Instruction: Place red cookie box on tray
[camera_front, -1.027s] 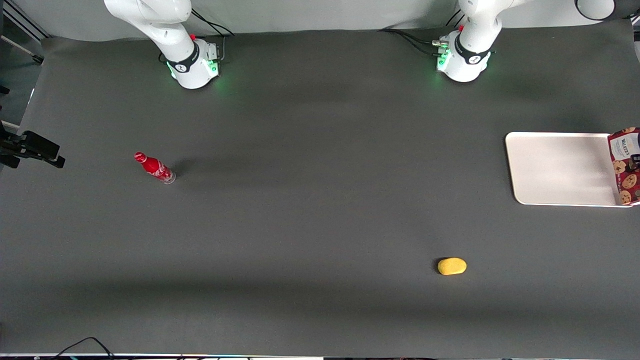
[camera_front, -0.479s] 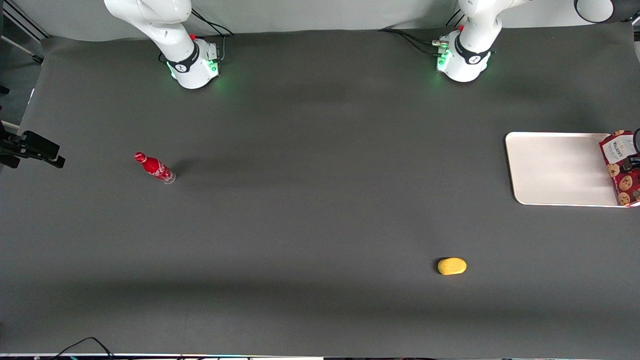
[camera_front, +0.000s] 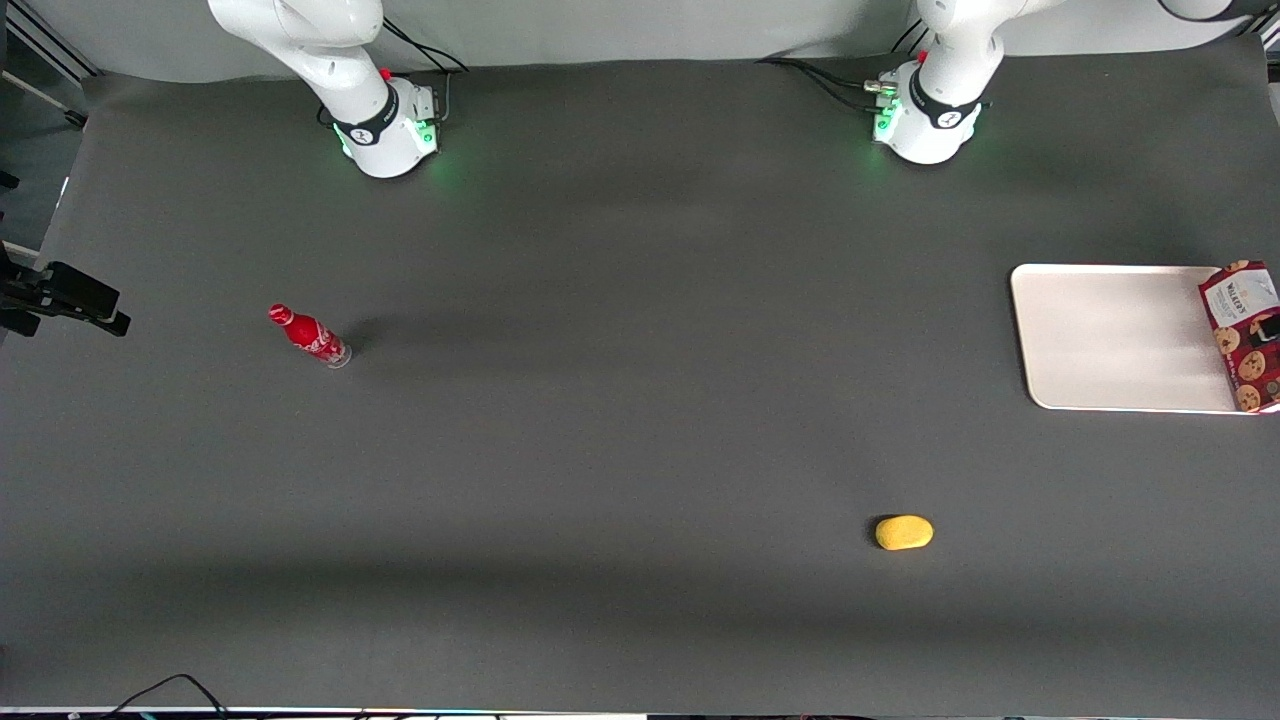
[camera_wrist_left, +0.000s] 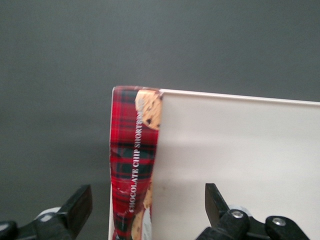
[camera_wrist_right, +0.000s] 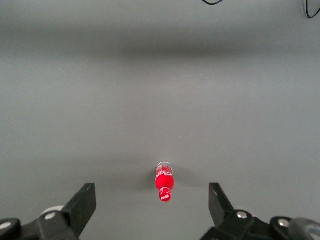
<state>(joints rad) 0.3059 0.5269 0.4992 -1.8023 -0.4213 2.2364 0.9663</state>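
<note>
The red cookie box (camera_front: 1243, 335) stands on its long narrow side along the tray's edge at the working arm's end of the table. Its cookie face points toward the bare middle of the off-white tray (camera_front: 1120, 340). In the left wrist view the tartan top of the red cookie box (camera_wrist_left: 132, 150) runs along the rim of the tray (camera_wrist_left: 240, 150). My left gripper (camera_wrist_left: 146, 200) hangs open straight above the box, one black finger on each side with a clear gap to the carton. In the front view no fingertip shows beside the box; the fingers are out of the frame.
A small yellow oval lump (camera_front: 904, 532) lies nearer the front camera than the tray. A red bottle (camera_front: 309, 336) lies toward the parked arm's end of the table. The table's side edge runs close by the tray.
The box came down onto the tray's edge and slid slightly inward. The fingers have let go of it and drawn back above it.
</note>
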